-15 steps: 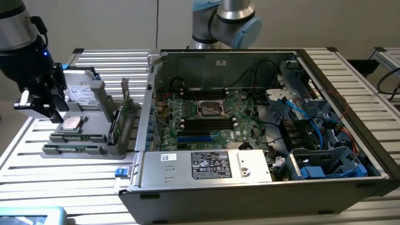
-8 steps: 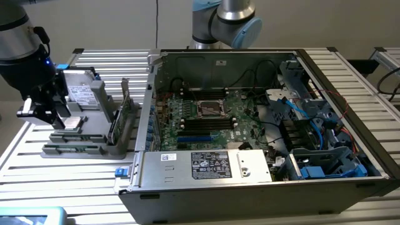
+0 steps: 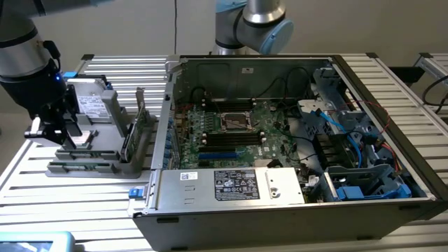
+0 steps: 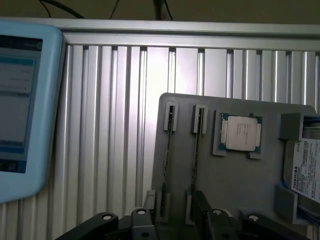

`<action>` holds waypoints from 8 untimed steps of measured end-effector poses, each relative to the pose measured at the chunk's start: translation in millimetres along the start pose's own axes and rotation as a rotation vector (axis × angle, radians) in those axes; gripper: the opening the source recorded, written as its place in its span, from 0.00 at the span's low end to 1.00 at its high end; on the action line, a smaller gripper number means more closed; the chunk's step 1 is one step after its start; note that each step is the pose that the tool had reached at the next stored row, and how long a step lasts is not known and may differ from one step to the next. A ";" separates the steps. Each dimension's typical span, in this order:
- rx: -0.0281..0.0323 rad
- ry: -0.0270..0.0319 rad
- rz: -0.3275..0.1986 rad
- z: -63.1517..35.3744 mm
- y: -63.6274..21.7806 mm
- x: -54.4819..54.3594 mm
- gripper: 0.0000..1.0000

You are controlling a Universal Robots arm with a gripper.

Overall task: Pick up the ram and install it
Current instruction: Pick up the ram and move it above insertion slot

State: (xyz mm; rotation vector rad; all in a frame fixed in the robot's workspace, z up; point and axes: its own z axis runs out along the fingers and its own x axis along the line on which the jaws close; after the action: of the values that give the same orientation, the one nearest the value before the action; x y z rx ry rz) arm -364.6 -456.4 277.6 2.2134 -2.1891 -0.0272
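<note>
The jaws [image 4: 172,222] are partly open and grip nothing. Their dark, blocky fingers [image 4: 201,212] hang over one end of a flat grey plastic holder [image 4: 235,180]. In the exterior view the jaws [image 3: 52,137] sit low over this holder [image 3: 91,170], towards the exterior view's left, well apart from the computer case.

The ram [image 4: 196,150] is a long, thin stick seen edge-on. It stands in a narrow slot of the holder, clipped at both ends, with a second stick [image 4: 167,150] parallel just beside it. In the exterior view the ram [image 3: 81,155] looks faintly green and runs along the holder's front edge.

Further along the holder lie a square processor [image 4: 241,134] with a dull metal lid and a labelled hard drive [image 4: 305,170]. The holder rests on a bench [image 4: 100,125] of ribbed aluminium slats. A pale blue tablet [image 4: 20,100] with rounded corners lies near the holder. The open grey steel computer case [image 3: 210,223] shows its green motherboard [image 3: 242,134].
</note>
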 end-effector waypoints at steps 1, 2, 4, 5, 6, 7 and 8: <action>0.0001 -0.0001 0.000 1.8 -0.1 0.2 0.42; 0.0001 0.0000 0.000 3.6 -0.1 0.4 0.42; -0.0001 0.0000 0.000 7.3 -0.1 0.8 0.42; 0.0000 -0.0001 0.000 9.0 -0.2 1.0 0.42; 0.0000 0.0000 0.000 10.9 -0.2 1.2 0.42; 0.0000 -0.0001 0.000 12.8 -0.3 1.4 0.42; 0.0001 -0.0001 0.000 14.6 -0.3 1.6 0.42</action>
State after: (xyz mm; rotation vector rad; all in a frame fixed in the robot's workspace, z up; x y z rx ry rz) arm -364.8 -458.2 263.0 2.2132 -2.1896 -0.0272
